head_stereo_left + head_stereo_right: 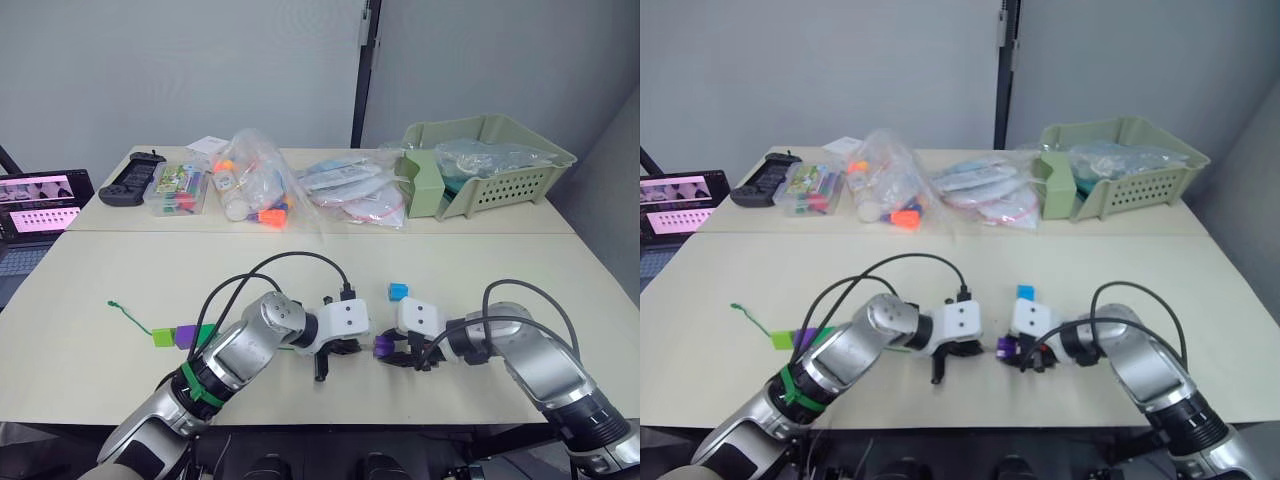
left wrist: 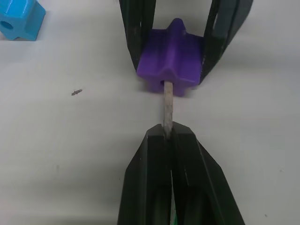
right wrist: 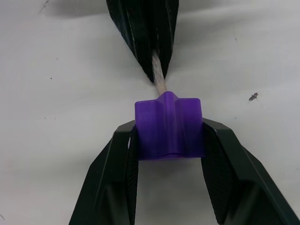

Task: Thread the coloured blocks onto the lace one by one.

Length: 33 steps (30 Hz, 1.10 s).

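My right gripper is shut on a purple block, holding it by two sides just above the table. My left gripper is shut on the lace's stiff pale tip, whose end sits in the hole of that purple block. In the head views both grippers meet near the table's front middle, left gripper facing right gripper. A blue block lies just behind them. The green lace trails left, with a lime green block, a purple block and a dark green block on it.
At the back of the table stand a green basket, clear bags of toys, more plastic bags, a clear box and a black controller. A laptop sits off the left edge.
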Each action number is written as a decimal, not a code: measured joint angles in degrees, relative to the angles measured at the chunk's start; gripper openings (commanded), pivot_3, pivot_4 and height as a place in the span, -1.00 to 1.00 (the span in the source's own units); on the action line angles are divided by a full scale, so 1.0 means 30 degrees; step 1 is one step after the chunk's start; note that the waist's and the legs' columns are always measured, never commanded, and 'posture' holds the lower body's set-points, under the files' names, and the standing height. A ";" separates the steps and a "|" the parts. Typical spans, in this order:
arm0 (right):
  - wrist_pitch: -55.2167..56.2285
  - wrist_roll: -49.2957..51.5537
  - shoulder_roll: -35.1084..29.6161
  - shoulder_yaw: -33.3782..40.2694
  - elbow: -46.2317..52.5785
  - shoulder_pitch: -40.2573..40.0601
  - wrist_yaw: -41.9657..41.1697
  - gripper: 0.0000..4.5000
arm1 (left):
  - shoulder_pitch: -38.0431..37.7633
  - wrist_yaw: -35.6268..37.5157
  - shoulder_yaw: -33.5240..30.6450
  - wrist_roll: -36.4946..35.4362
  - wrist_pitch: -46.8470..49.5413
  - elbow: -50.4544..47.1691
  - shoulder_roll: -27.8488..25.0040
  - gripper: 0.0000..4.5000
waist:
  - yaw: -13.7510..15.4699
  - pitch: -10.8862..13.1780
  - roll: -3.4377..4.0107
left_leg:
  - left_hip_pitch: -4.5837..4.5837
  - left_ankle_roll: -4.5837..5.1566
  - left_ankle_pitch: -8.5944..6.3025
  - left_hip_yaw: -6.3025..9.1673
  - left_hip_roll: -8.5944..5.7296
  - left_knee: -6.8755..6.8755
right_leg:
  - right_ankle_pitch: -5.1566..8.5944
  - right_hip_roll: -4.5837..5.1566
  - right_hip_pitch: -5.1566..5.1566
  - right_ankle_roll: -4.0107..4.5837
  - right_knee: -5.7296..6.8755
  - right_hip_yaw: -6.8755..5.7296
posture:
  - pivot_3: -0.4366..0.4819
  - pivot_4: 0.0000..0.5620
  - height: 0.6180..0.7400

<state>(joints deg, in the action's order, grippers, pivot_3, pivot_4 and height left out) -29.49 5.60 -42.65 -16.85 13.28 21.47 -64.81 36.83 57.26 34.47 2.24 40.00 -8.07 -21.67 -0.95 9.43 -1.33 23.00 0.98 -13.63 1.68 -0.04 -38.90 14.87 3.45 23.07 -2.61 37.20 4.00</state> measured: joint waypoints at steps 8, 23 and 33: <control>-0.0336 -0.0126 0.0097 -0.0066 0.0308 -0.0015 0.0077 -0.39 | 0.0108 0.0104 0.0135 0.0079 -0.0690 0.0457 0.0256 -1.00 | 0.0037 -0.0003 0.0005 | 0.0005 0.0000 0.0000 0.0000 -0.0005 0.0001 | 0.0000 0.0005 0.0002 0.0000 -0.0001 0.0000 | -0.05 -0.47 1.00; -0.0347 -0.0070 0.0184 -0.0156 0.0462 -0.0149 0.0446 -0.39 | -0.1430 0.2298 -0.3150 -0.3661 -0.2394 0.0119 -0.0967 0.27 | -0.0042 -0.0003 0.0006 | -0.0005 -0.0001 0.0000 0.0002 0.0012 0.0013 | -0.0004 0.0004 0.0015 0.0007 0.0003 -0.0001 | -0.05 -0.47 1.00; -0.0374 0.0082 -0.0203 -0.0136 0.0519 -0.0189 0.0373 -0.39 | -0.3371 0.2262 -0.3731 -0.3084 -0.5794 0.1785 -0.2757 0.28 | 0.0140 -0.0005 0.0008 | -0.0014 -0.0002 0.0000 -0.0001 -0.0001 -0.0002 | -0.0006 0.0027 -0.0012 0.0008 -0.0011 -0.0006 | -0.05 -0.47 1.00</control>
<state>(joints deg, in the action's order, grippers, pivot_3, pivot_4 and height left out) -30.61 5.85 -43.25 -17.25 14.84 20.90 -63.69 26.71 64.05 23.28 -7.01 22.62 -2.71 -29.94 -0.53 9.42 -1.30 22.96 0.97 -13.63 1.68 -0.04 -38.91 14.85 3.53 23.03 -2.58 37.17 3.98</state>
